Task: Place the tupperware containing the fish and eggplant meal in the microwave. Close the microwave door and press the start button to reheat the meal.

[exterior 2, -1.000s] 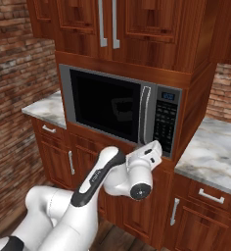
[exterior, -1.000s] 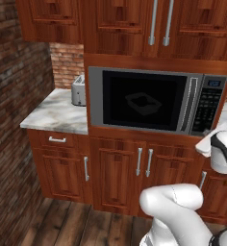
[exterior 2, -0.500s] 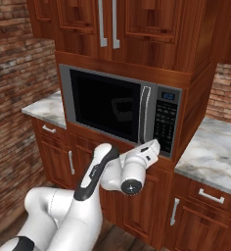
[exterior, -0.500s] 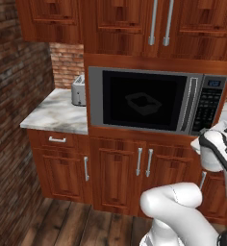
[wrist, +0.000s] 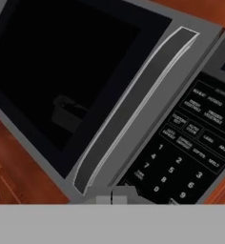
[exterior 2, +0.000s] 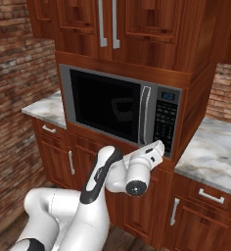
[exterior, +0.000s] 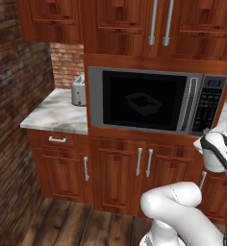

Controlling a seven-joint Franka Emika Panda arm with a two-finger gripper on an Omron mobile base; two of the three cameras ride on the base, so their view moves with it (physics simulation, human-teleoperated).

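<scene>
The microwave (exterior: 95,98) sits built into the wooden cabinets, and its door (exterior: 178,79) is closed. Through the black glass the tupperware (exterior: 143,104) shows faintly inside the cavity, and again as a dim tray (exterior 2: 120,105) from the right side. The meal in it is too dark to make out. My gripper (exterior 2: 160,145) is just below the black keypad (exterior 2: 164,121), right of the silver handle (exterior 2: 145,115). In the hand view the gripper (wrist: 112,196) is shut and empty, close to the keypad's bottom row (wrist: 174,171).
A silver toaster (exterior: 78,90) stands on the left marble counter (exterior: 53,113). Another marble counter (exterior 2: 210,152) lies to the right of the microwave. Wooden cabinet doors (exterior: 134,178) are below it and a brick wall (exterior: 14,120) is on the left.
My wrist has turned and the hand has edged a little closer to the keypad's lower edge. The door stays closed and the tupperware has not moved.
</scene>
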